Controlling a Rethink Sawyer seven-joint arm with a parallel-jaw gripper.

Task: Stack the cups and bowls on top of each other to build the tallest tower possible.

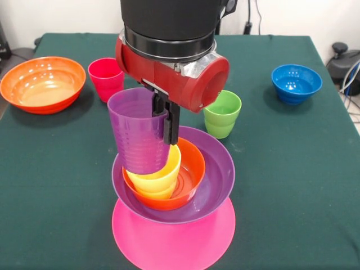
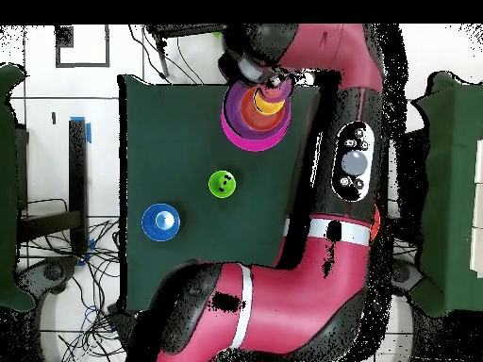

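The tower stands near the front edge: an upturned pink bowl point(image 1: 174, 242) as base, a purple bowl point(image 1: 216, 183) on it, a small orange bowl point(image 1: 191, 169) inside that, and a yellow cup point(image 1: 166, 174) inside the orange one. My gripper point(image 1: 167, 132) is shut on the rim of a purple cup point(image 1: 138, 132). That cup hangs slightly tilted with its base at the yellow cup's mouth; I cannot tell whether it sits inside. In the overhead view the tower point(image 2: 247, 130) shows at the table's top edge, partly under the arm.
A red cup point(image 1: 105, 77) and a large orange bowl point(image 1: 42, 84) stand at the back left. A green cup point(image 1: 222, 114) point(image 2: 222, 184) is just behind the tower. A blue bowl point(image 1: 296, 83) point(image 2: 160, 222) sits at the back right.
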